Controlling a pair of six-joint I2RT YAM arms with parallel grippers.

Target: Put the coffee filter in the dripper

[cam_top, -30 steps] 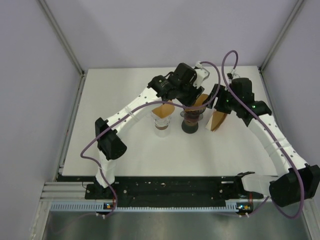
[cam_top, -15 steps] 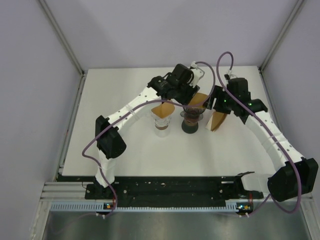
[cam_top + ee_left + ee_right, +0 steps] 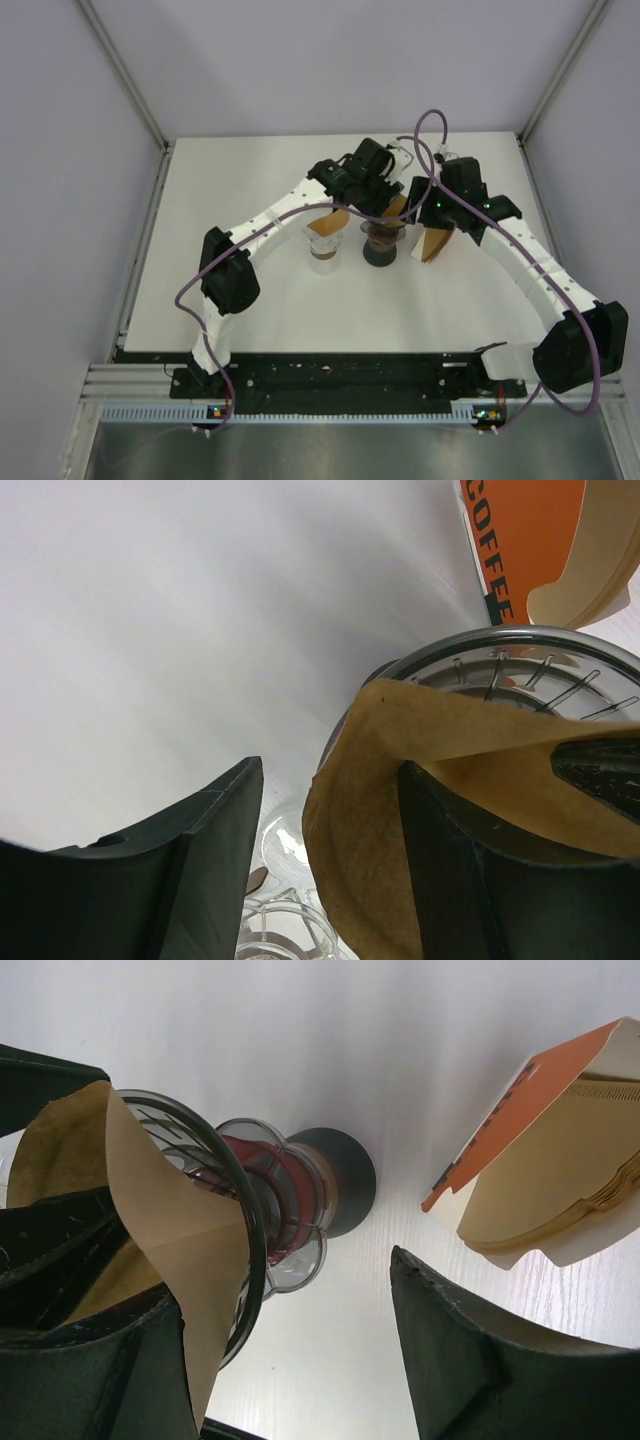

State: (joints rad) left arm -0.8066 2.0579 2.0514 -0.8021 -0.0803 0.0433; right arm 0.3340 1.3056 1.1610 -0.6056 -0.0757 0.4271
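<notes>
The brown paper filter (image 3: 380,810) sits part way in the glass dripper (image 3: 520,645), one side folded over the rim. In the top view the dripper (image 3: 380,245) stands mid-table with the filter (image 3: 398,205) above it. My left gripper (image 3: 328,780) is open, and the filter lies against its right finger. My right gripper (image 3: 285,1290) is open, its left finger inside the filter (image 3: 170,1230) at the dripper's rim (image 3: 245,1230). In the top view both grippers, left (image 3: 385,197) and right (image 3: 418,200), crowd over the dripper.
An orange box of spare filters (image 3: 436,243) stands just right of the dripper, and also shows in the right wrist view (image 3: 540,1190). A glass vessel (image 3: 323,248) with brown paper on top stands just left of the dripper.
My right gripper has moved left, closer to the dripper. My left gripper has shifted slightly over it. Less of the filter shows above the dripper than before.
</notes>
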